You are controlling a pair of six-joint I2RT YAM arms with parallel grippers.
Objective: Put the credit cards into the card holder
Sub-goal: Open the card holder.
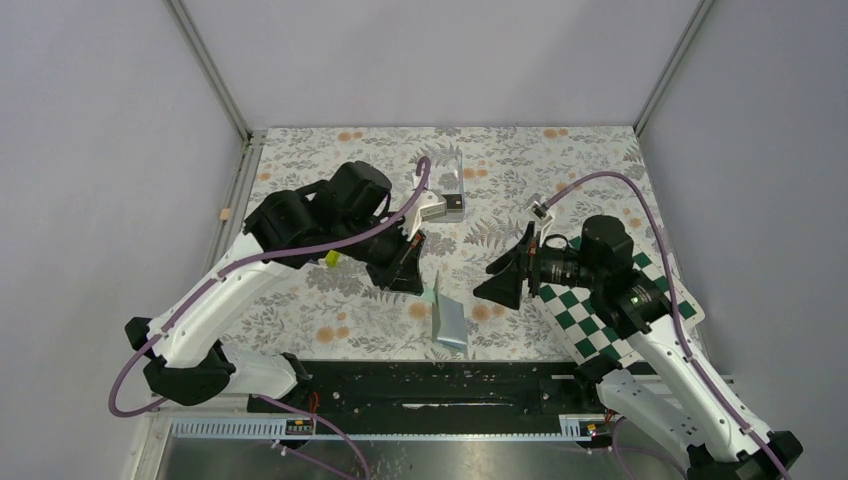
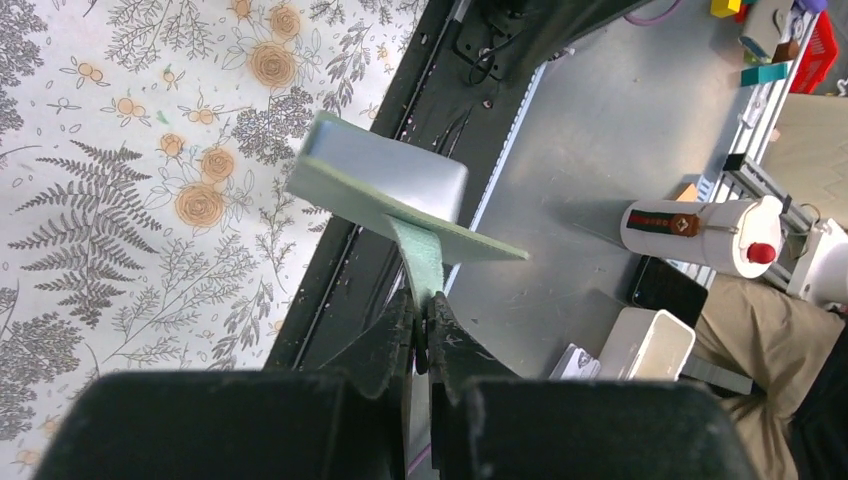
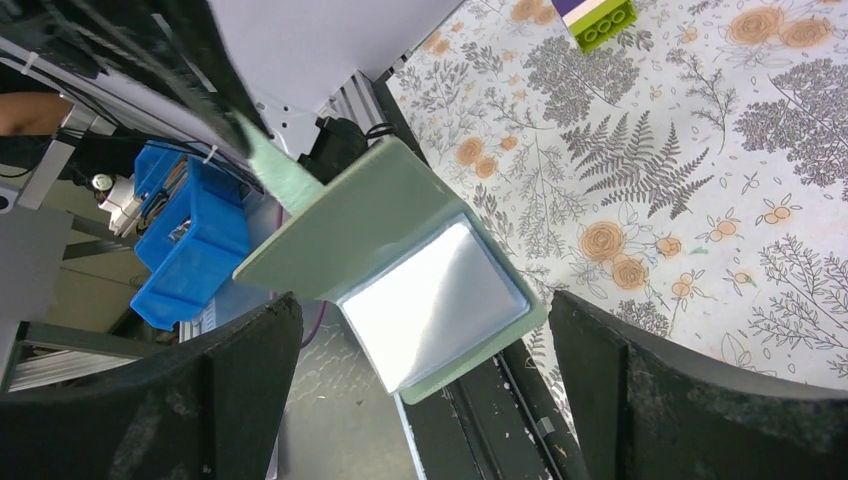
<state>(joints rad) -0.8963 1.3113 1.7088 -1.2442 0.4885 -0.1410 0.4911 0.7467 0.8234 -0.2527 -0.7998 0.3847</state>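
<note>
Closest in, on the left wrist view, left gripper (image 2: 424, 305) has its jaws pinched shut on the little strap (image 2: 420, 255) of the card holder (image 2: 385, 180). The wallet sticks out past the fingertips, partly folded open, and looks to be lifted off the table (image 1: 330, 320) near its front edge.

Right gripper (image 3: 425, 305) sits just across from it with jaws spread wide and holding nothing, and the pale inner pocket faces pretty much straight into it.

Way at the back, the credit cards (image 1: 453, 207) look parked at the near end of the clear box (image 1: 447, 175), well apart from both arms.

So imo the job right now is presenting the pocket: hold that strap steady, angle the opening toward the right arm, and don't let the flap swing. A strap grip is floppy, so I'd rest one wallet edge on the table before anything gets pushed in.
</note>
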